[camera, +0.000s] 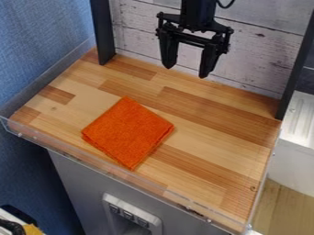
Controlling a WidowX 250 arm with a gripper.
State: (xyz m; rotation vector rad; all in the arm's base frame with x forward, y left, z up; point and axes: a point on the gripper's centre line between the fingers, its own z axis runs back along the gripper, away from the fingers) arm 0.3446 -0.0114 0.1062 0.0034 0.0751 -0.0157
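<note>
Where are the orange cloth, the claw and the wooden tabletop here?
Orange cloth (129, 132): camera view, middle of its folded top face.
Claw (186, 69): camera view, the gap midway between its fingertips.
Wooden tabletop (211, 137): camera view, bare boards right of the cloth.

Wooden tabletop (211, 126) — folded orange cloth (128, 133) atop

A butcher-block counter (215, 142) with a clear rim (73, 152) spans the center; whitewashed planks (135, 34) rise at twelve o'clock, black posts (102, 34) at eleven and two, blue wall (43, 36) at ten, switch panel (131, 215) near six.
</note>
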